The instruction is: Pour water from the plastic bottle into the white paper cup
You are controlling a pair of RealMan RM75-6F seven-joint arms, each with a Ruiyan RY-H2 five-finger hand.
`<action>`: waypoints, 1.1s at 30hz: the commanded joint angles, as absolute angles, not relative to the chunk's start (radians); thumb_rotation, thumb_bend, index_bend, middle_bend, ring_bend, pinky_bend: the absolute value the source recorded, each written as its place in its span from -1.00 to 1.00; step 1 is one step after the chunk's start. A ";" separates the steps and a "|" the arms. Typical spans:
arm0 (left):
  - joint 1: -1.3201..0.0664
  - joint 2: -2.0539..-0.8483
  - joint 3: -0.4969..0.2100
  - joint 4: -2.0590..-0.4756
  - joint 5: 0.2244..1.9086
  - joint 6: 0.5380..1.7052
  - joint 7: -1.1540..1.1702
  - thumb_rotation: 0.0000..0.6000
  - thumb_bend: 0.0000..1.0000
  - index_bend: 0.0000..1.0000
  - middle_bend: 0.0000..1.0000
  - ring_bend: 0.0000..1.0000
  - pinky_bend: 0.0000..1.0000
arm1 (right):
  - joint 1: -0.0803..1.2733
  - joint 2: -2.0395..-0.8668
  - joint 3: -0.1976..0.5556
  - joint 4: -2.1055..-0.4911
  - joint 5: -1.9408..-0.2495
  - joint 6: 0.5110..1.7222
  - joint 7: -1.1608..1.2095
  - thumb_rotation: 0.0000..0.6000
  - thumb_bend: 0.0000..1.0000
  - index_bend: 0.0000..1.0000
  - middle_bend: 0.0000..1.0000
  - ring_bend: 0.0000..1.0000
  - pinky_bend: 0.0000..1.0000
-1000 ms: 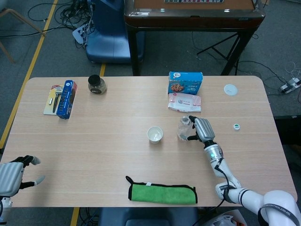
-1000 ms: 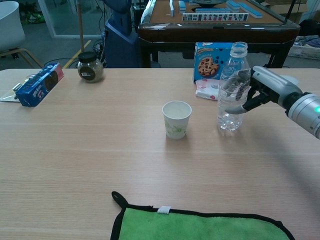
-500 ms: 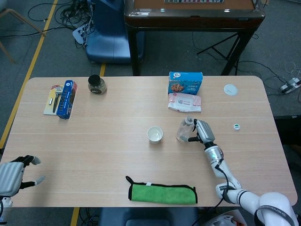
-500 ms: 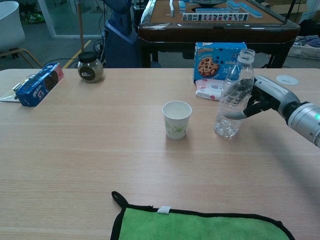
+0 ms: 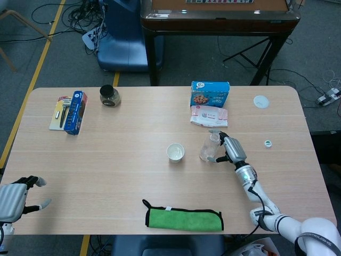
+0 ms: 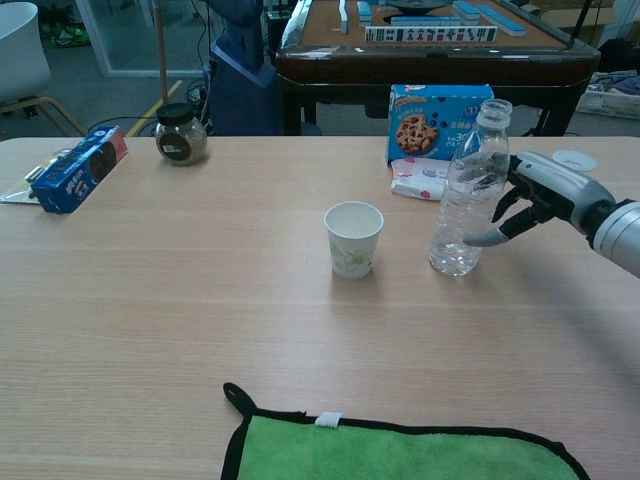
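Observation:
The clear plastic bottle (image 6: 462, 205) has no cap and stands upright, its base on the table. My right hand (image 6: 535, 190) is open around it from the right, with fingers behind its upper part and the thumb against its lower side. In the head view the bottle (image 5: 208, 147) and that hand (image 5: 232, 149) show right of centre. The white paper cup (image 6: 353, 238) stands upright and open a short way left of the bottle, also seen as the cup (image 5: 175, 152) from above. My left hand (image 5: 14, 200) hangs off the table's near left edge with fingers spread, holding nothing.
A green cloth (image 5: 184, 218) lies at the near edge. A cookie box (image 5: 210, 94) and a wipes pack (image 5: 209, 116) sit behind the bottle. A small cap (image 5: 268, 143) and a white lid (image 5: 261, 101) lie at the right. A jar (image 5: 109, 96) and a blue box (image 5: 75, 111) stand far left.
The bottle went from tilted in my hand to standing upright and shifted slightly nearer. My right hand drew back to the right and its fingers loosened around the bottle. The left hand stayed still.

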State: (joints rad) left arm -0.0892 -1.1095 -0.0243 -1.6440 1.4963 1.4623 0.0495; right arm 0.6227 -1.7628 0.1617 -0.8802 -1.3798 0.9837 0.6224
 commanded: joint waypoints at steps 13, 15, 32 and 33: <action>-0.090 -1.118 -0.020 -1.638 1.515 1.470 0.059 1.00 -0.94 -0.06 -0.02 -0.08 0.23 | 0.473 -1.480 0.117 -1.269 -1.371 1.117 0.384 1.00 -1.00 -0.66 -0.63 -0.68 -0.21; -0.091 -1.122 -0.019 -1.636 1.517 1.470 0.064 1.00 -0.94 -0.06 -0.02 -0.08 0.23 | 0.444 -1.443 0.103 -1.309 -1.373 1.151 0.326 1.00 -1.00 -0.66 -0.62 -0.68 -0.22; -0.089 -1.173 -0.018 -1.587 1.572 1.522 0.111 1.00 -0.94 -0.07 -0.02 -0.08 0.23 | 0.237 -1.248 0.019 -1.609 -1.323 1.344 -0.040 1.00 -1.00 -0.66 -0.57 -0.68 -0.22; -0.089 -1.173 -0.018 -1.587 1.574 1.523 0.111 1.00 -0.94 -0.07 -0.02 -0.08 0.23 | 0.226 -1.245 0.016 -1.618 -1.326 1.359 -0.052 1.00 -1.00 -0.66 -0.57 -0.68 -0.22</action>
State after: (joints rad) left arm -0.0887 -1.1730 -0.0178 -1.5874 1.5734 1.5225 0.1113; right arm 0.2406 -1.2527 0.0233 -1.6038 -1.3235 1.3422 -0.0361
